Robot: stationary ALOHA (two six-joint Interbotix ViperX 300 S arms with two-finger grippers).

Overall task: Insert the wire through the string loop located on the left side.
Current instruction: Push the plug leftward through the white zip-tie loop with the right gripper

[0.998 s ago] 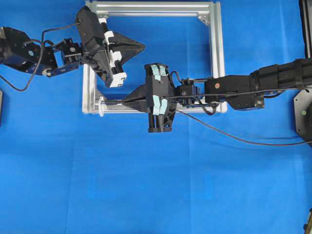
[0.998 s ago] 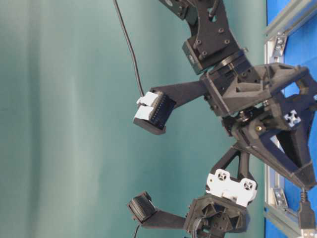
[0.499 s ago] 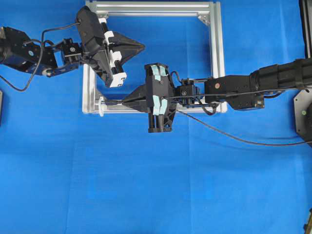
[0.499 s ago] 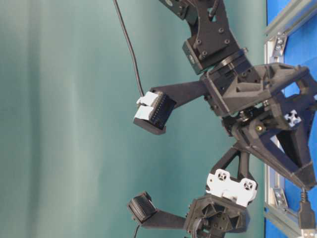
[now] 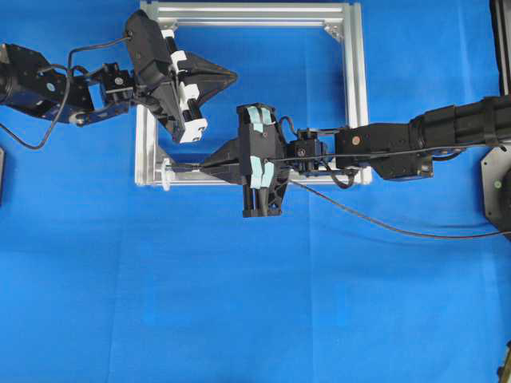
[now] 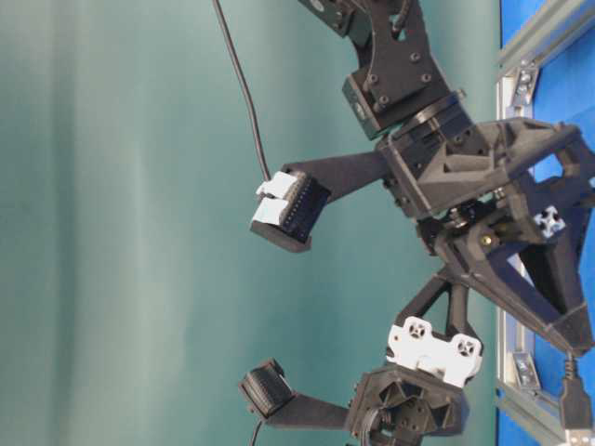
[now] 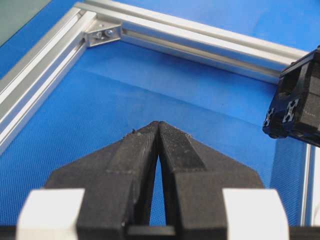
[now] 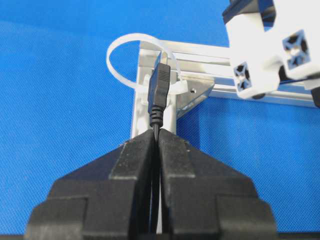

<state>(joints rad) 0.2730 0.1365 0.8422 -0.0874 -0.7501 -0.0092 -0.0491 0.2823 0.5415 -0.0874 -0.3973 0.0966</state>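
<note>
While the right end effector (image 8: 157, 137) stays out of contact with the loop (image 8: 131, 60), it is clenched on the wire (image 8: 159, 95), with the black plug sticking out just past the fingertips. In the right wrist view the plug points at the frame (image 8: 220, 55) corner where the white loop stands upright, its ring leaning out over the blue bench (image 5: 239, 319); the plug tip overlaps the loop's right side there, but whether it has entered the ring I cannot tell. From overhead, the wire trails from the right end effector (image 5: 204, 164) back across the bench to the right edge, and the loop (image 5: 165, 173) sits at the frame's lower left corner. The left end effector (image 7: 158, 127) is clenched on nothing (its fingers meet at the tips), hanging above the blue area inside the frame (image 7: 200, 40), apart from the wire and loop.
</note>
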